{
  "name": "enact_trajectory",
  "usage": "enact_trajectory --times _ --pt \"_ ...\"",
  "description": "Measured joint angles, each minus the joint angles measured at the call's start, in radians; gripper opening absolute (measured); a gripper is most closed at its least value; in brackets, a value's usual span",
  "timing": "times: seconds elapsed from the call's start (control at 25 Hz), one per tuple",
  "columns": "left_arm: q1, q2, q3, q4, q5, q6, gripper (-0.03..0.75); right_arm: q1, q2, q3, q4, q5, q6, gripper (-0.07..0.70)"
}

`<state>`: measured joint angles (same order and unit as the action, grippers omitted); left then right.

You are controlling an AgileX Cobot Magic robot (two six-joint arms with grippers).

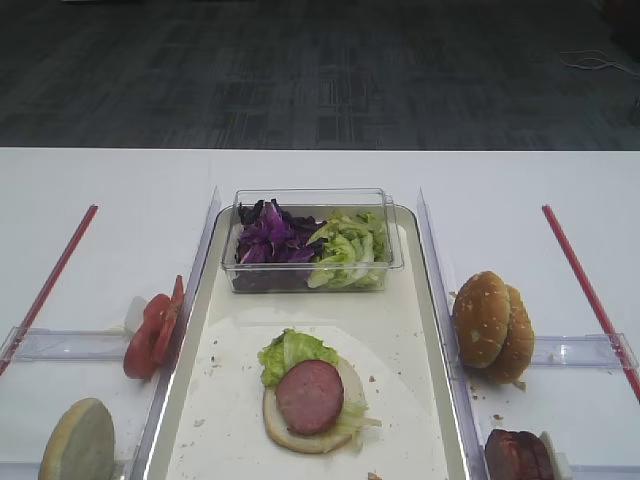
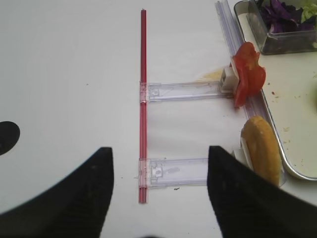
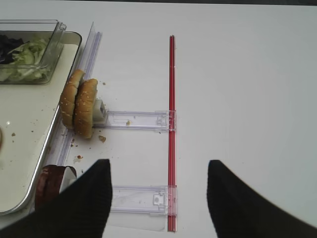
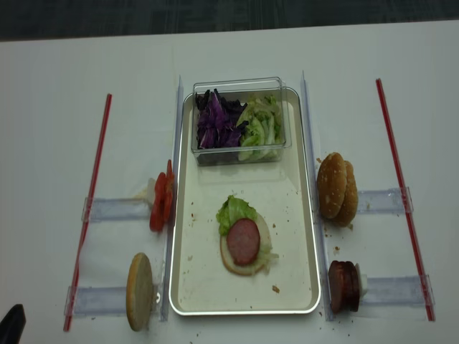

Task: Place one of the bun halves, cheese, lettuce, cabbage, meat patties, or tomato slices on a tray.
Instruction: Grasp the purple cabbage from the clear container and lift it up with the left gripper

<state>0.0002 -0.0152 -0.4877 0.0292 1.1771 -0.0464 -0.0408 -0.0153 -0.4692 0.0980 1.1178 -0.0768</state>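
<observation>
We see the long cream tray (image 4: 188, 287) with its shiny rim lying in the middle of the white table (image 1: 320, 170). Near its front end sits a bun half (image 4: 237, 264) lying flat, with a pale green lettuce leaf (image 4: 232, 210) on it and a reddish-brown meat patty (image 4: 243, 240) on top of the leaf. At the far end of the tray stands a clear plastic box (image 4: 240, 84) holding purple cabbage (image 4: 214, 120) on the left and more lettuce on the right.

Just outside the tray's left rim, two tomato slices (image 4: 161, 204) stand on edge against a clear holder (image 4: 115, 209), and a bun half with its pale face showing (image 4: 139, 290) stands on edge at the next holder toward the front. Outside the right rim, two sesame-crusted bun halves (image 4: 337, 188) stand on edge together, and in front of them a few meat patties (image 4: 343, 286) stand side by side, though how many we cannot quite count. A red rod (image 4: 90, 201) runs along each outer side.

In its wrist view the left gripper (image 2: 161, 193) has its dark fingers spread wide with nothing between them, over the table beside the standing bun half. The right gripper (image 3: 159, 198) is likewise spread apart and empty, over the table beside the standing patties.
</observation>
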Motion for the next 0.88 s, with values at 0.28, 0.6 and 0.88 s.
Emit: enact_trajectory --times 0.28,0.6,0.88 --pt "0.0 0.0 0.0 -0.002 0.0 0.0 0.421 0.0 0.0 0.0 0.0 0.0 0.0 0.433" --pt "0.0 0.127 0.0 -0.004 0.008 0.0 0.421 0.0 0.0 0.0 0.0 0.0 -0.002 0.433" --pt "-0.002 0.297 -0.002 -0.017 0.011 -0.015 0.421 0.0 0.0 0.0 0.0 0.0 -0.002 0.433"
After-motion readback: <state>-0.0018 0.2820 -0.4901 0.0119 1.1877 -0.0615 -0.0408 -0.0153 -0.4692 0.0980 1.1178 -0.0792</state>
